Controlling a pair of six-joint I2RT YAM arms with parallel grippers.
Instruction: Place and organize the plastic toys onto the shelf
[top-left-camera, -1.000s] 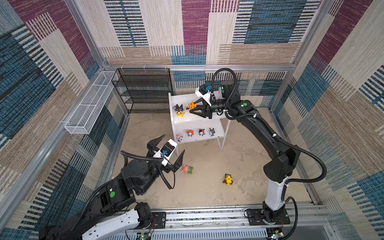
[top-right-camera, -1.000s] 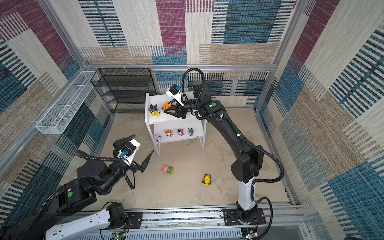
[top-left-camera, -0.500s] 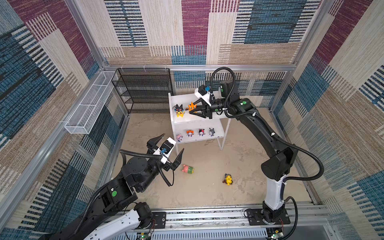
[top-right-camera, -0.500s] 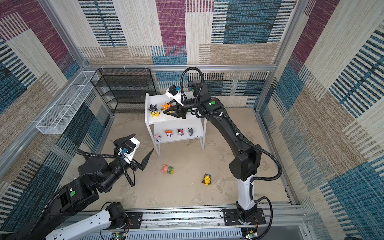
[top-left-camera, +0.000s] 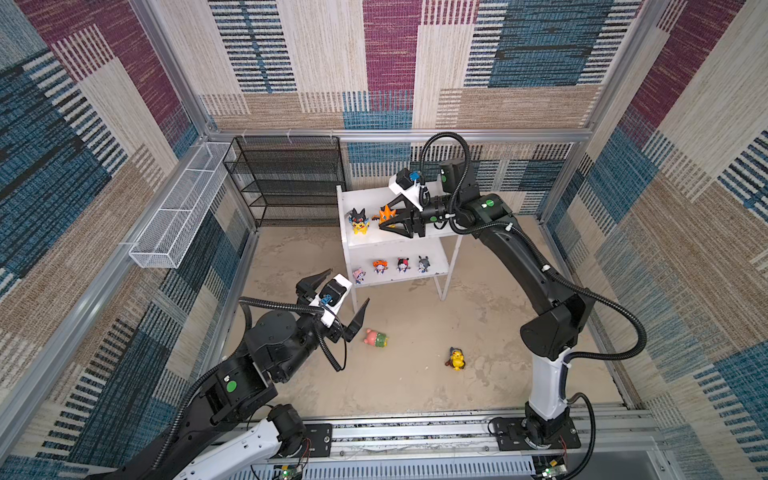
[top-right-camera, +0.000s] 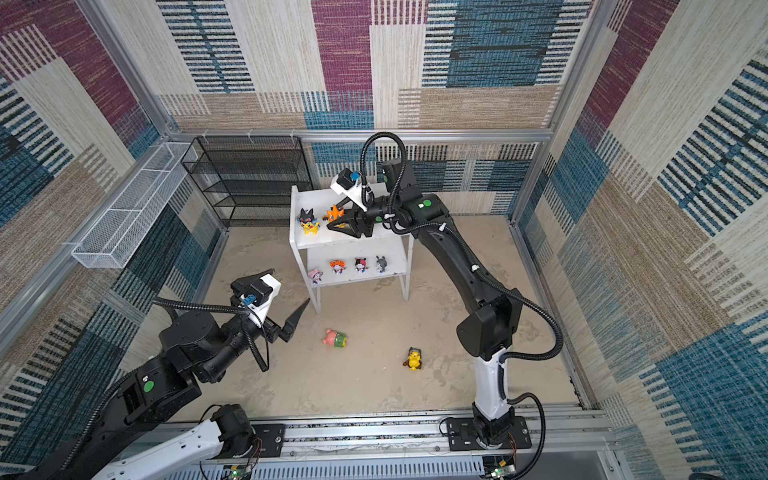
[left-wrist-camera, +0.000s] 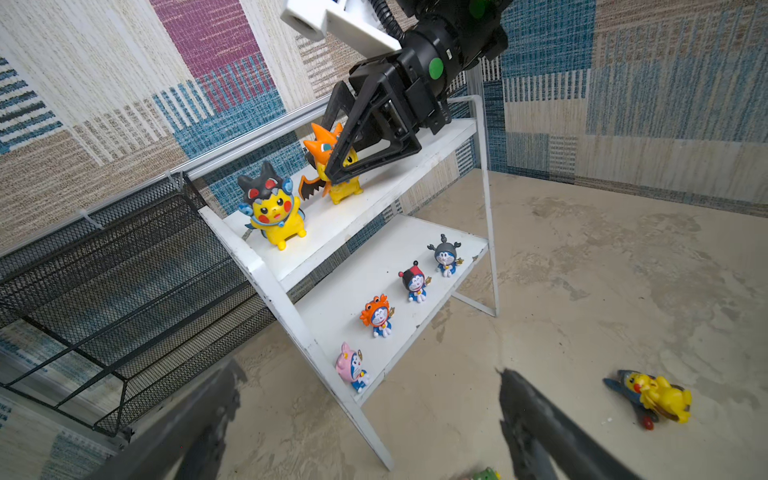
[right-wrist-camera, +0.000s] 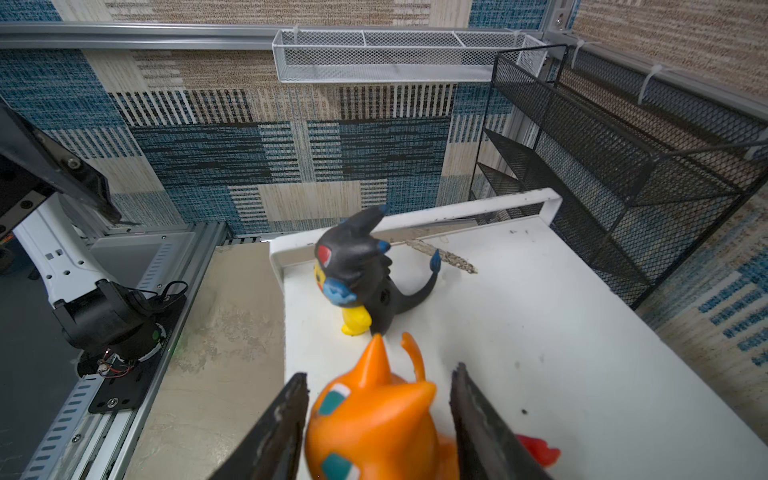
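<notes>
On the shelf (top-left-camera: 365, 197) top, right gripper (right-wrist-camera: 379, 374) loosely straddles the orange-hooded toy (top-left-camera: 386, 212), 3 o'clock of the black-hooded toy (top-left-camera: 358, 220); left gripper (top-left-camera: 349, 285) gapes wide

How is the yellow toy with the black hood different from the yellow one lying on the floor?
The black-hooded toy stands upright on the shelf's top board; the floor toy lies tipped over on the bare floor. The black-hooded toy wears a black hood with red marks; the floor toy's hood is blue-grey. Both have yellow bodies and look alike in size.
</notes>
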